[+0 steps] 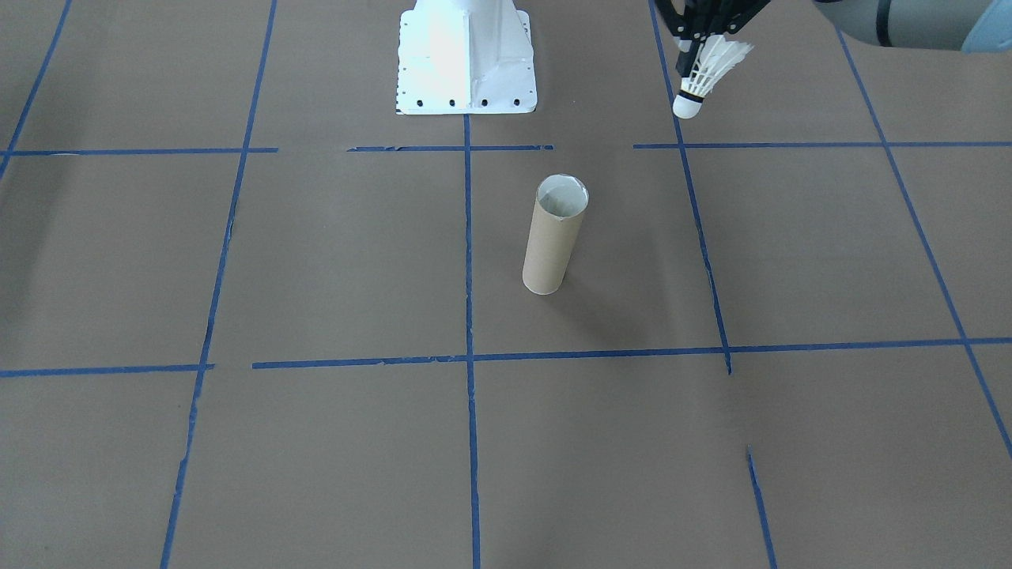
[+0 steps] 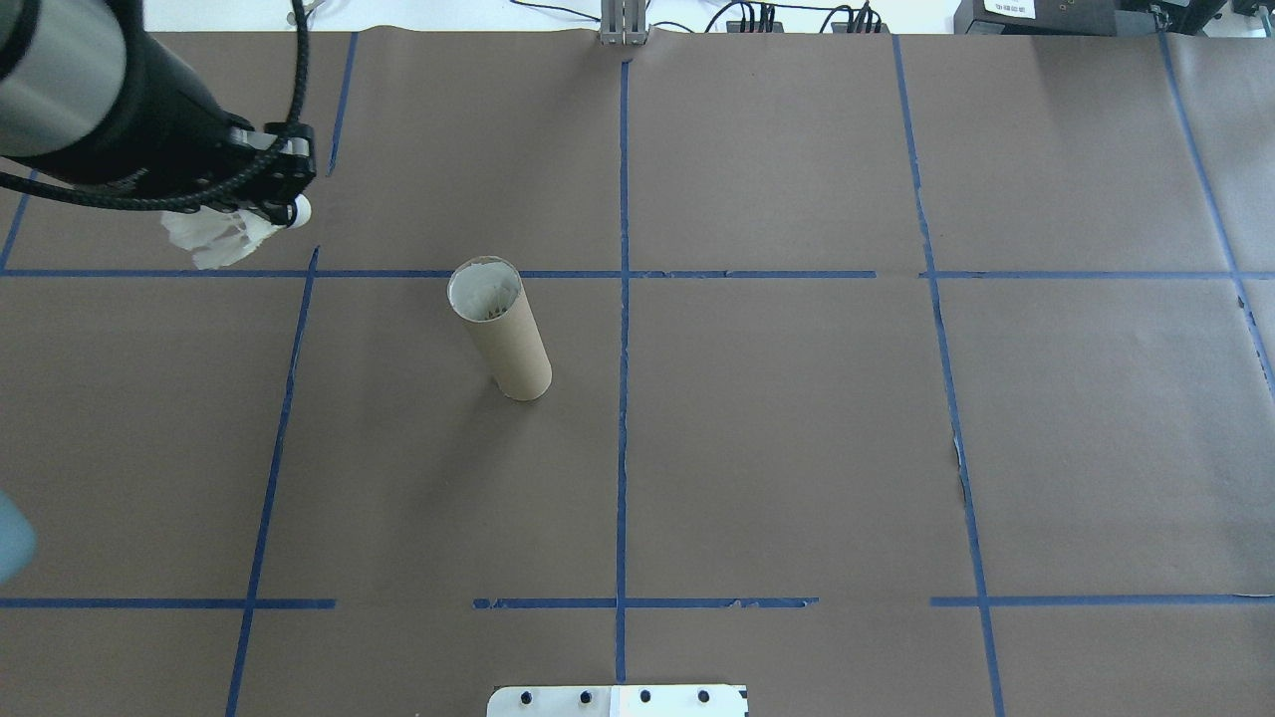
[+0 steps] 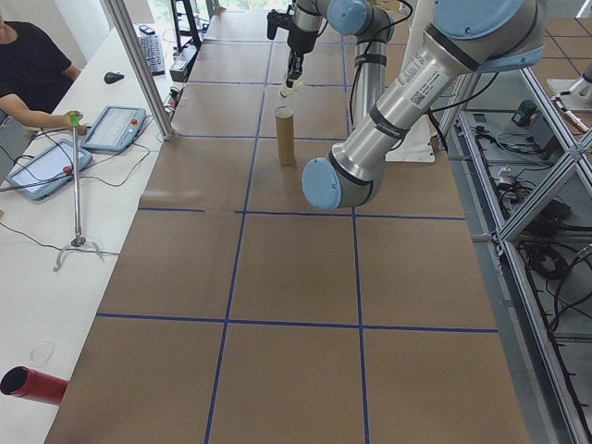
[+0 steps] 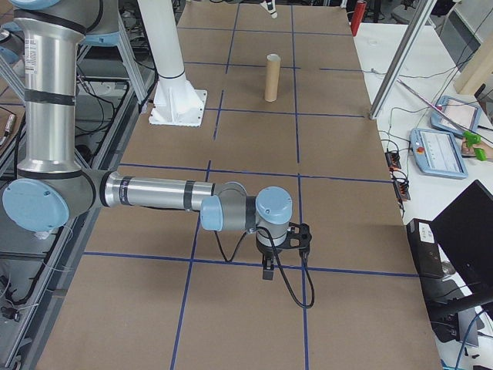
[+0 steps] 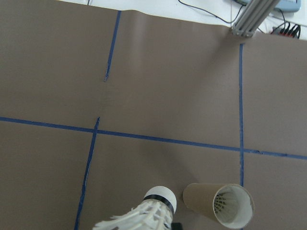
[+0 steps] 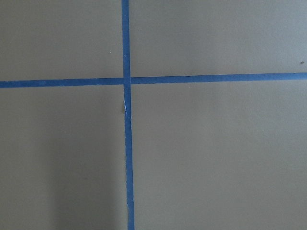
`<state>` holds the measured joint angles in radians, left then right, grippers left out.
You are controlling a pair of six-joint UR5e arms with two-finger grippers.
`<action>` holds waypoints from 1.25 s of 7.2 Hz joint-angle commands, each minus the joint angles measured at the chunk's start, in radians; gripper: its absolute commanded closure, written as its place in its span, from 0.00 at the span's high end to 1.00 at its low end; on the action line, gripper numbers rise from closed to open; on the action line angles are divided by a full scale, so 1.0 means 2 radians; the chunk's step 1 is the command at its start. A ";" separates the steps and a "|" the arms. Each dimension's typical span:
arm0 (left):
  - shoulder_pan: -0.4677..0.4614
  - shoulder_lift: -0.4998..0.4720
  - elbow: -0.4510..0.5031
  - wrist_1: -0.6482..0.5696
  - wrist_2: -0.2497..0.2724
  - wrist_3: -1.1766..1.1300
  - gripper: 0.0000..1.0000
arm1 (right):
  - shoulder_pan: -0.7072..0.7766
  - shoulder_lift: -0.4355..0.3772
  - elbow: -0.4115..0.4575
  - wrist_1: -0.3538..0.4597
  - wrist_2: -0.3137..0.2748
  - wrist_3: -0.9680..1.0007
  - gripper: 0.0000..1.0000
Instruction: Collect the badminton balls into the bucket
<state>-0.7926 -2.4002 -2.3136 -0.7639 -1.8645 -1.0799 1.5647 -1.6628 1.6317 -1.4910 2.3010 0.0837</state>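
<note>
Open brown table (image 2: pixel 797 448) on every side of the upright tube (image 2: pixel 501 334), with nothing lying against its wall or over its open mouth. Above and to the robot's left of the tube, clear air up to the shuttlecock (image 1: pixel 706 71) pinched in the left gripper (image 1: pixel 696 43). Behind the tube, only the white robot base (image 1: pixel 466 59), well apart.
</note>
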 commanded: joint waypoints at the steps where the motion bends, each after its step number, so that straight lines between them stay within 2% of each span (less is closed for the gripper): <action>1: 0.062 -0.055 0.067 0.034 0.049 0.012 0.00 | 0.000 0.000 0.000 0.000 0.000 0.000 1.00; 2: 0.088 -0.071 0.097 0.050 0.085 0.035 0.00 | 0.000 0.000 0.000 0.000 0.000 0.000 1.00; 3: 0.096 -0.091 0.128 0.057 0.102 0.044 0.00 | 0.000 0.000 0.000 0.000 -0.001 0.000 1.00; 4: 0.096 -0.112 0.165 0.057 0.103 0.086 0.00 | 0.000 0.000 0.000 0.000 0.000 0.000 1.00; 5: 0.096 -0.122 0.183 0.058 0.112 0.121 0.00 | 0.000 0.000 0.000 0.000 0.000 0.000 1.00; 9: 0.096 -0.121 0.220 0.052 0.118 0.198 0.00 | 0.000 0.000 0.000 0.000 0.000 0.000 1.00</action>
<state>-0.6007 -2.6440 -1.8921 -0.6547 -1.6288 -0.7112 1.5647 -1.6628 1.6321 -1.4910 2.3010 0.0830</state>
